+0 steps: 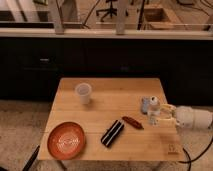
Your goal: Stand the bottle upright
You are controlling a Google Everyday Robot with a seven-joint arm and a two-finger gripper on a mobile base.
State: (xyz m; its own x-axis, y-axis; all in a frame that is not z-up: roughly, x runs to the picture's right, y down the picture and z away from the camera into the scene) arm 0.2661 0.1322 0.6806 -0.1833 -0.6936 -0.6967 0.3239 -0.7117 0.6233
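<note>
The bottle (151, 111) is a small whitish plastic bottle with a white cap. It is held upright above the wooden table, near the right edge. My gripper (159, 115) reaches in from the right at the bottle's height and is right against it. The white arm (195, 118) extends off the right side of the table. A small grey-blue shape (144, 105) sits just left of the bottle's top; I cannot tell what it is.
A translucent white cup (83, 93) stands upright at the back left. An orange plate (66, 140) lies at the front left. A black bar-shaped packet (113, 132) and a small red item (132, 122) lie left of the bottle.
</note>
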